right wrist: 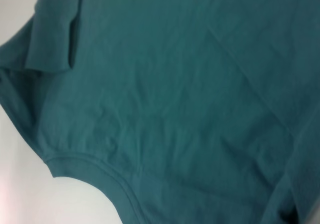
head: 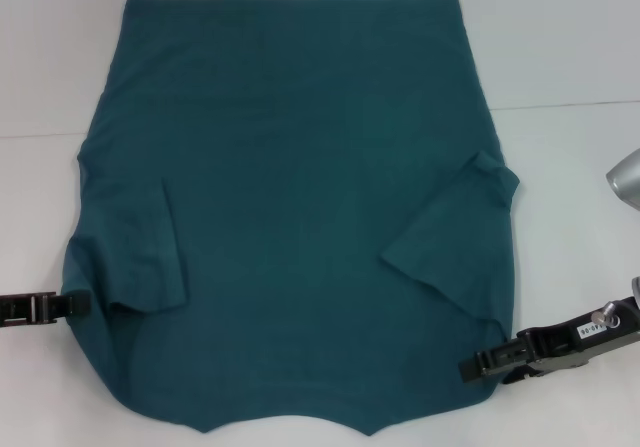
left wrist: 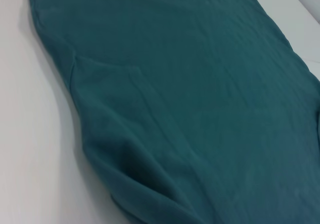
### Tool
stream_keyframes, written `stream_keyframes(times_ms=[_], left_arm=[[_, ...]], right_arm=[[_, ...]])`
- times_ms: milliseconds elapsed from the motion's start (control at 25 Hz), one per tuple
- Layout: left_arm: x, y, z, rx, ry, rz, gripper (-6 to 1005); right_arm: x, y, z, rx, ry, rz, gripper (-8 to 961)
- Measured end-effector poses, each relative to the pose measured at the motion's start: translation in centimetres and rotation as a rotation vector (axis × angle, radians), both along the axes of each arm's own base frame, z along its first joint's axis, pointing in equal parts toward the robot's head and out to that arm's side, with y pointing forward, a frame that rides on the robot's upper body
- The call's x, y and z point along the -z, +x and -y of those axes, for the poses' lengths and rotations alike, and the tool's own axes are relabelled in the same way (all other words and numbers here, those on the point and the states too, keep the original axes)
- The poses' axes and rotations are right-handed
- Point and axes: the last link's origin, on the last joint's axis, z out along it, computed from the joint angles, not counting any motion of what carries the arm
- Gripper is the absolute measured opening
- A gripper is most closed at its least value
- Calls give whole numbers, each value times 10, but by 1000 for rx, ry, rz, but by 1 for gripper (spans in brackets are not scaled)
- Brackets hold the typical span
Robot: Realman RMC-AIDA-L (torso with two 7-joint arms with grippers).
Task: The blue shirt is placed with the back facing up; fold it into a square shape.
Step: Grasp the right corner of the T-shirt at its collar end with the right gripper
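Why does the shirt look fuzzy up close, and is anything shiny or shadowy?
Head view: even light, the large dark teal-blue cotton T-shirt is fairly sharp, with soft shadows under its folded sleeves. Left wrist view: mild blur, and darker creases where the cloth bunches. Right wrist view: softest, because the camera is very close; pale white table looks slightly washed out. No strong glare anywhere.

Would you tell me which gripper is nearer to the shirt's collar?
Right. The right gripper touches the blue shirt near its collar; the left gripper sits higher, by the sleeve.

Lab-like bare white table [head: 560,47]
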Motion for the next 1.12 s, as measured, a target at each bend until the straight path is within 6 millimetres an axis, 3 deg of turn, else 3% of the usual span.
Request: stream_keyframes(times_ms=[680, 920, 1120], left_arm=[[0, -1, 1, 0, 1, 0, 26], [0, -1, 0, 1, 2, 0, 26], [0, 0, 0, 6, 3, -1, 27]], right_arm=[[5, -13, -5, -25, 10, -55, 800], [0, -8, -3, -1, 21, -51, 798], [-5, 1, 1, 25, 28, -42, 683]])
